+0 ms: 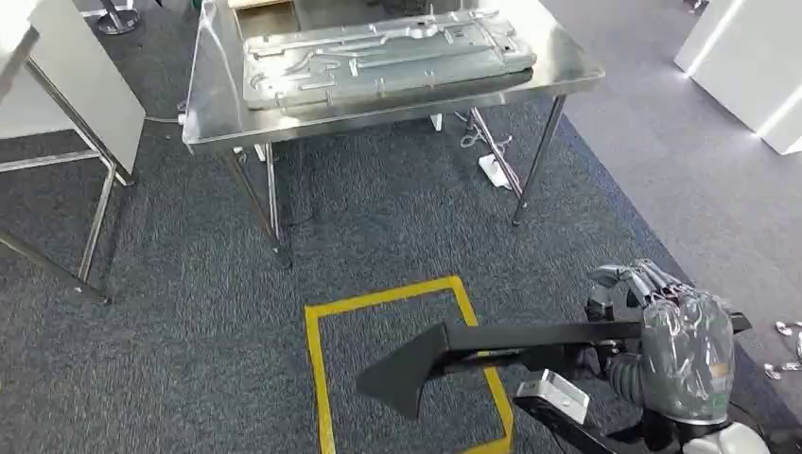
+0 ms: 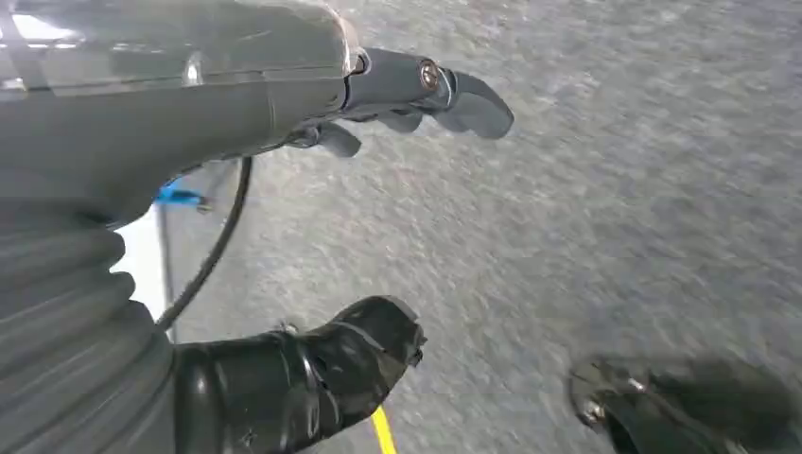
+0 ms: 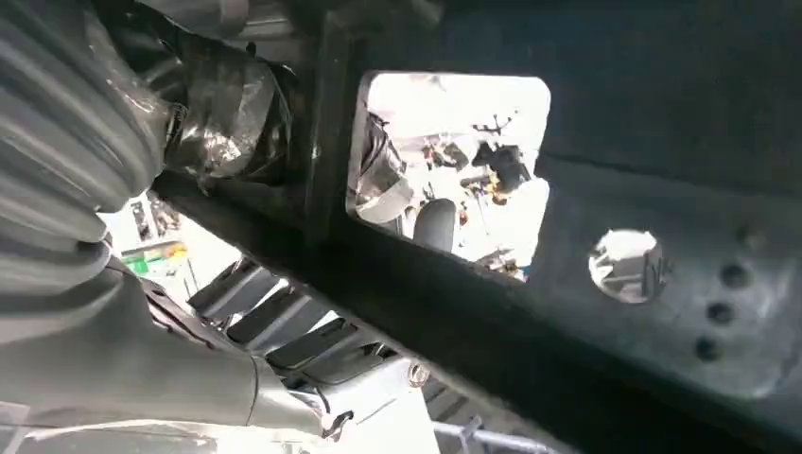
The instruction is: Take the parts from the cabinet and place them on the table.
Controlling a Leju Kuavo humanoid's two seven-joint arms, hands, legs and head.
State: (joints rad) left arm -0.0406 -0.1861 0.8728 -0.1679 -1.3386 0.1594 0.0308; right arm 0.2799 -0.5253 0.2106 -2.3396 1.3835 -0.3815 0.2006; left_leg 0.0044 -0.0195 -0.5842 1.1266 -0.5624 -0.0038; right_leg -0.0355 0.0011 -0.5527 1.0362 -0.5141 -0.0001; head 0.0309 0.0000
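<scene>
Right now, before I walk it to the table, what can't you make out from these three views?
- Right robot hand grip: in the head view the hand's back hides its fingers on the black part; the right wrist view is dark.
- Black part: its outline is cut off by the right wrist view's edges.
- Steel table: far side cut off by the head view's top edge.
- Left robot hand: floor beneath is motion-blurred.

Black part (image 1: pixel 444 357); silver table (image 1: pixel 567 68); yellow tape square (image 1: pixel 378 301); grey-blue carpet (image 1: pixel 189 331)
</scene>
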